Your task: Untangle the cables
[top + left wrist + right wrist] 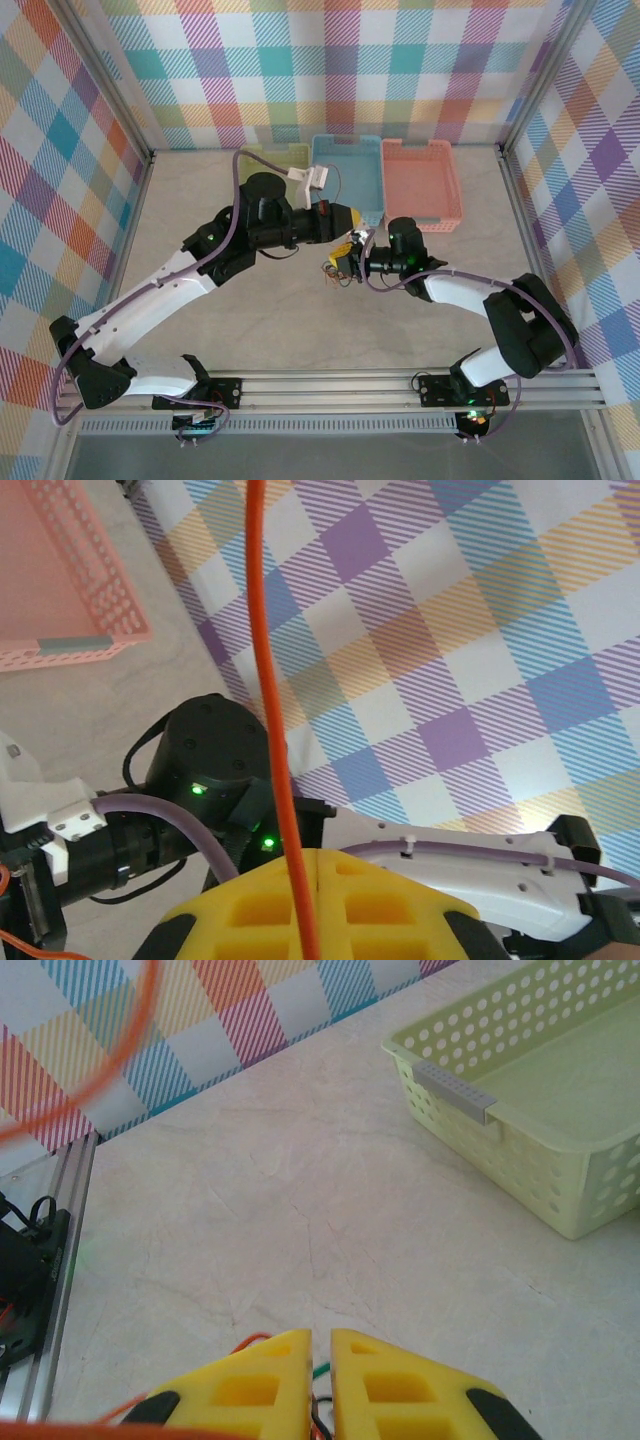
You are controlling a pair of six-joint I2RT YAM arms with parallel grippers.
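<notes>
An aluminium rail [330,385] runs along the table's near edge and carries both arm bases. Past it the pale, stone-patterned table [290,330] lies bare up to the middle.

At the table's middle the two arms meet. The right gripper [347,262] comes in from the near right corner. In its wrist view its yellow fingers [255,1380] are pressed almost together, with only a thin slit between them. They are around the cables [333,272], not yet closed on them, a small knot of thin wires. Green and black strands [320,1370] show in the slit, and a red loop shows just left of it. The knot hangs at the fingertips, above the table's centre.

Just beyond, the left gripper [340,218] reaches in from the near left corner. Its fingers [250,905] are clenched on the orange cable [262,680], which runs straight up out of the seam between them. The same cable crosses the right wrist view as a blurred orange arc [90,1090].

Three baskets stand side by side against the table's far edge. The green basket [270,153] is on the left and partly behind the left arm. The blue basket [347,140] is in the middle and the pink basket [420,146] is on the right. The green basket [600,1185] and the pink basket [100,570] look empty in the wrist views.

Plaid walls [330,60] in pastel stripes close the table on the left, far and right sides. Aluminium struts [112,85] run up the corners.
</notes>
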